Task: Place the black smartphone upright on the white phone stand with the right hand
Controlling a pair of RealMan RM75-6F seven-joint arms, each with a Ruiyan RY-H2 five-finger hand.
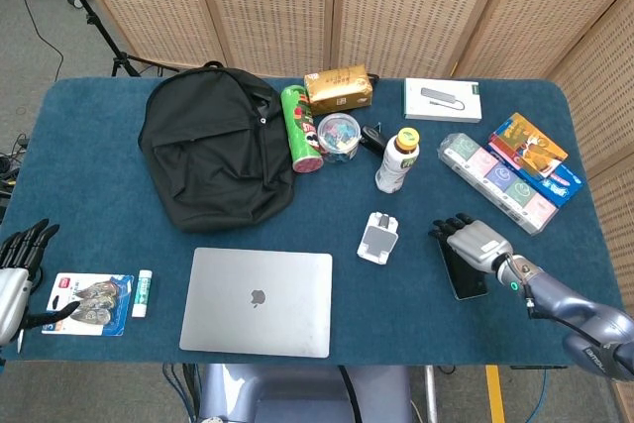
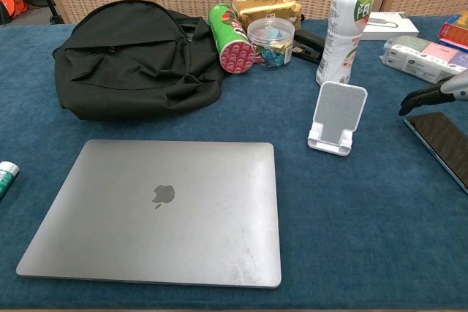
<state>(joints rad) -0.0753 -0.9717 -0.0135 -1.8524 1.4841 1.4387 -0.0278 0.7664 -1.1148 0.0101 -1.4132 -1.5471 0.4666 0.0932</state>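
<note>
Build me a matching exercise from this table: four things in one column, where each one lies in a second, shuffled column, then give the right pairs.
Things
1. black smartphone
2. white phone stand
3. laptop
4. black backpack

Places
A. closed, at the near edge, left of the stand
B. far left part of the table, beside the green can
C. flat on the cloth under the right hand
D. empty, near the bottle

Pairs: 1-C, 2-D, 3-A, 4-B

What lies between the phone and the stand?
Only bare blue cloth lies between the stand and the phone, clearest in the chest view; the right hand is above the phone's far end.
</note>
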